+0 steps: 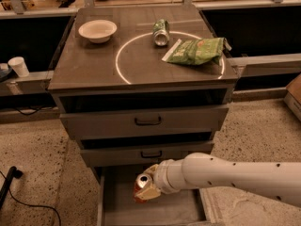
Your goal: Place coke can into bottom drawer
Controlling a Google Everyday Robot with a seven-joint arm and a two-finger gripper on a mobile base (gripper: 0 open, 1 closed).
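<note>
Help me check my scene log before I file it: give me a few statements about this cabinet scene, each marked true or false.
1. The end effector grips the coke can above the open bottom drawer. True.
2. The green can stands upright on the cabinet top. False: it lies on its side there.
3. The white bowl sits inside the bottom drawer. False: it is on the cabinet top, near the far left corner.
4. The green bag lies on the cabinet top beside the green can. True.
</note>
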